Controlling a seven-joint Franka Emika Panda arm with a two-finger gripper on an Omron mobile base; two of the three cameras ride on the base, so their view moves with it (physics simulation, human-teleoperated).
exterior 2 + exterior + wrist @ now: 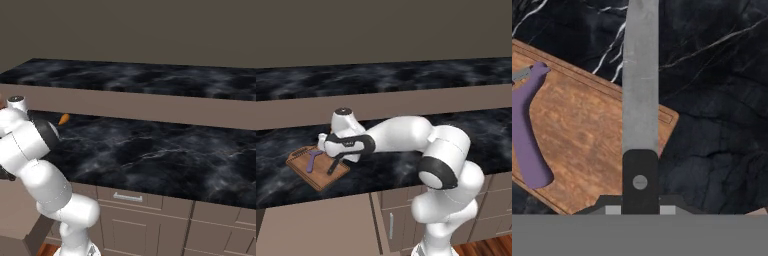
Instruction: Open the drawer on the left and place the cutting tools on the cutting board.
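The end effector (640, 210) holds the knife (640, 100) by its black handle, over the cutting board (587, 145). The purple peeler (527, 135) lies flat on the board, beside the knife.

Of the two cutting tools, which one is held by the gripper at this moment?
The small knife with black handle and silver blade: the gripper is shut on its handle. The purple Y-shaped peeler lies free on the reddish-brown wooden cutting board.

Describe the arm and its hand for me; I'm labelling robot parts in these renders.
The arm is glossy white with rounded segments and dark bands at the joints. One joint has a round cap with a dark centre. The hand has two small dark fingertips. No cables show.
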